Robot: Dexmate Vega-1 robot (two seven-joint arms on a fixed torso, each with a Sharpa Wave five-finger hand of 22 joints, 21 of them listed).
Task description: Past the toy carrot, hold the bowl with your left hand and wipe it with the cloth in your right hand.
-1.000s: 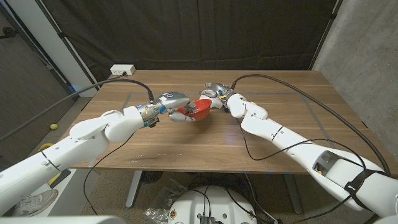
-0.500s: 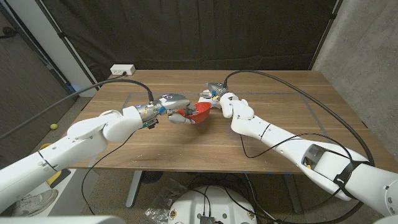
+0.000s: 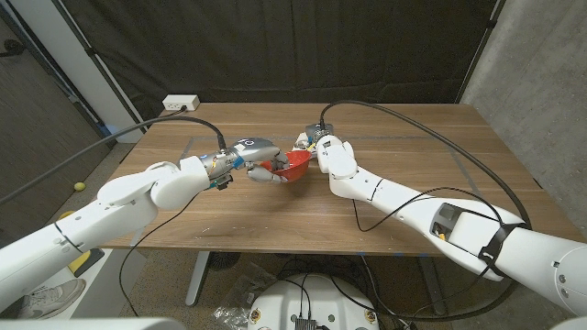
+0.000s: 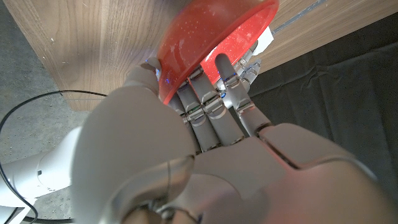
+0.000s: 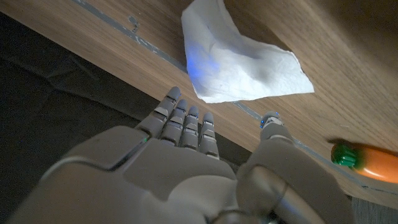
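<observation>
My left hand (image 3: 249, 151) grips the red bowl (image 3: 293, 165) by its rim near the middle of the table, holding it tilted and off the wood. In the left wrist view, the fingers (image 4: 211, 106) reach inside the bowl (image 4: 211, 31) and the thumb presses its outside. My right hand (image 3: 316, 144) hovers just behind the bowl. In the right wrist view it (image 5: 186, 162) holds nothing, its fingers apart. The white cloth (image 5: 242, 62) lies crumpled on the table beyond the fingertips. The orange toy carrot (image 5: 367, 163) with a green end lies beside the thumb.
A white power strip (image 3: 181, 102) sits at the table's back left corner. Black cables arc over the table (image 3: 413, 183) from both wrists. Thin tape lines (image 3: 463, 165) cross the right half. A dark curtain hangs behind the far edge.
My right arm has swung inward, bringing its forearm towards the table's middle, and the hand has shifted slightly left behind the bowl. The left hand and bowl have stayed put.
</observation>
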